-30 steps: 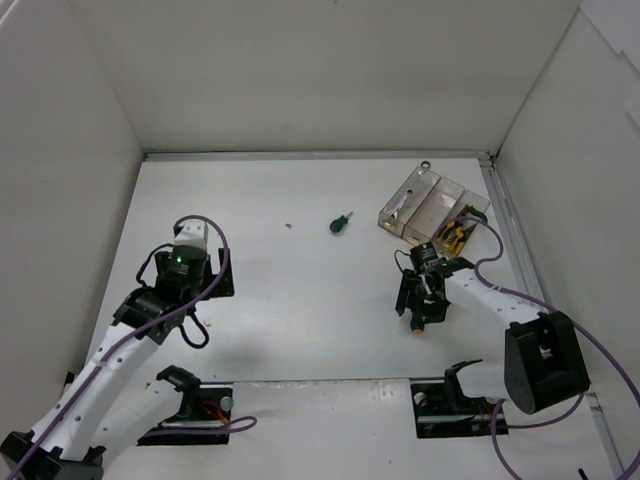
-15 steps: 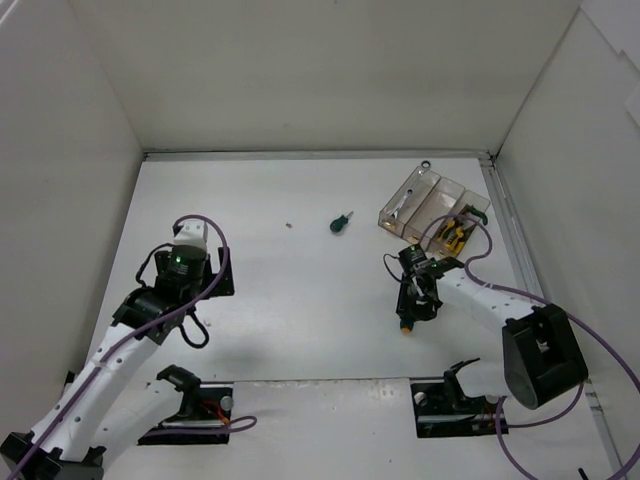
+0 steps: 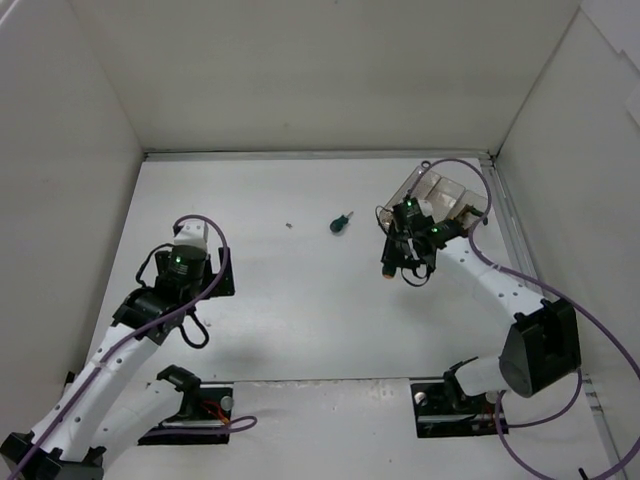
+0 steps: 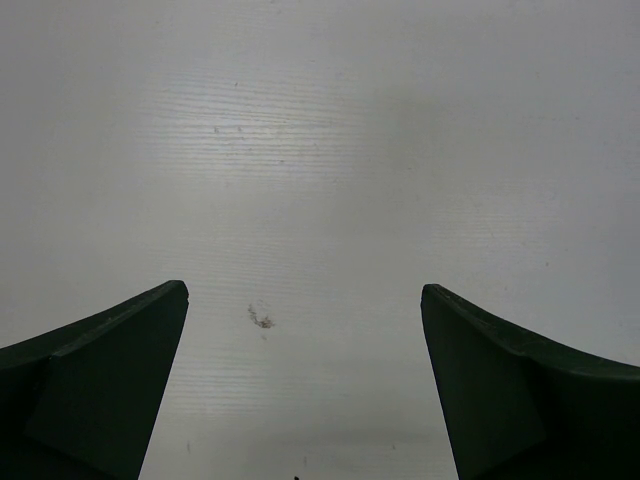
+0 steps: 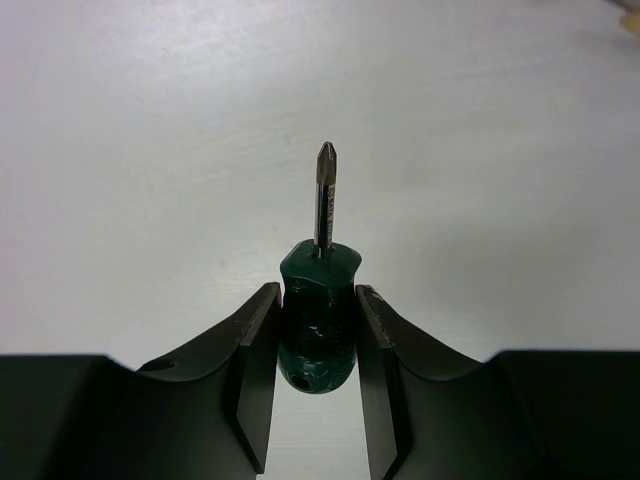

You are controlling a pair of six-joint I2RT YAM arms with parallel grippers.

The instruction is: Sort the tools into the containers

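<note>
My right gripper (image 5: 317, 345) is shut on a stubby green-handled screwdriver (image 5: 319, 290), whose silver tip points away from the wrist over the white table. In the top view this gripper (image 3: 393, 264) hangs just in front of the clear bins (image 3: 428, 186) at the back right. The arm hides most of the bins and what lies in them. A second green-handled screwdriver (image 3: 340, 222) lies on the table left of the bins. My left gripper (image 4: 305, 385) is open and empty over bare table; it also shows at the left in the top view (image 3: 178, 268).
White walls close the table at the back and both sides. A small dark speck (image 3: 288, 225) lies left of the loose screwdriver. A purple cable (image 3: 455, 165) loops over the bins. The arm bases (image 3: 455, 400) stand at the near edge.
My right arm has carried the held screwdriver from the near right of the table back and slightly left, up to the front of the bins. The left arm has not moved.
</note>
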